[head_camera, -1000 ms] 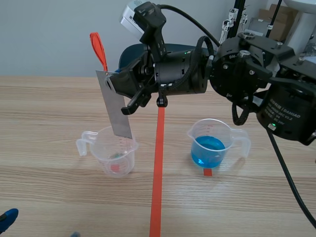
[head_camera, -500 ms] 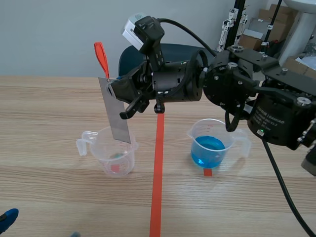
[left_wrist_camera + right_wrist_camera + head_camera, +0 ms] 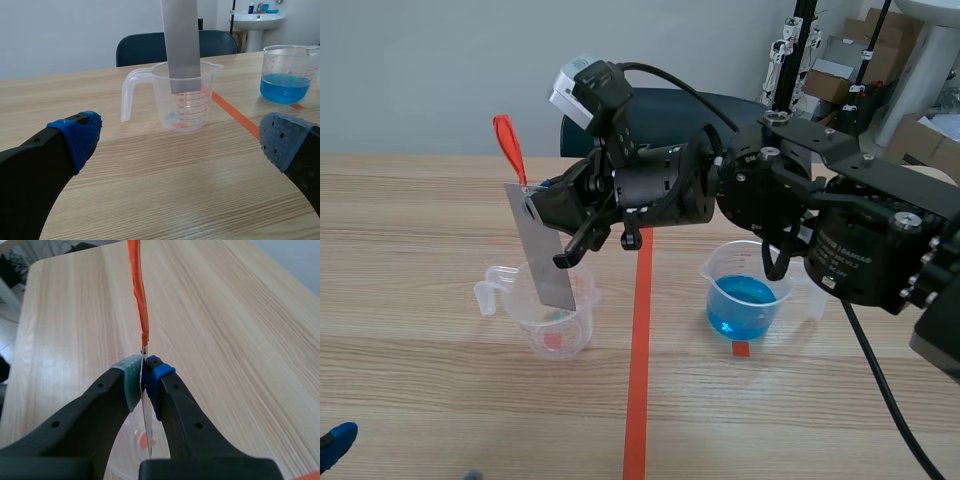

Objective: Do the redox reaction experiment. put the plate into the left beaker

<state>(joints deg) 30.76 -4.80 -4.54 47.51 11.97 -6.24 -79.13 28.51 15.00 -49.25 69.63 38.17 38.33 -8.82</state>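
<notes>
A grey metal plate [image 3: 542, 247] with an orange-red strip [image 3: 509, 147] at its top hangs tilted, its lower end dipping into the clear left beaker [image 3: 552, 315]. My right gripper [image 3: 542, 195], reaching across from the right, is shut on the plate's top. In the right wrist view the plate [image 3: 146, 425] is edge-on between the pads, the strip [image 3: 138, 290] running ahead. The left wrist view shows the plate [image 3: 181, 45] reaching down into the beaker [image 3: 185, 97] ahead of my open left gripper [image 3: 180, 135]. Only a blue fingertip [image 3: 335, 442] of it shows in the scene view.
A second clear beaker [image 3: 752, 290] holding blue liquid stands right of the orange tape line [image 3: 638, 370]; it also shows in the left wrist view [image 3: 290, 75]. A dark chair [image 3: 150, 47] stands behind the table. Boxes and a stand sit at the back right.
My right gripper has moved left and down with the plate. The plate's lower end has sunk from the beaker's rim into the beaker.
</notes>
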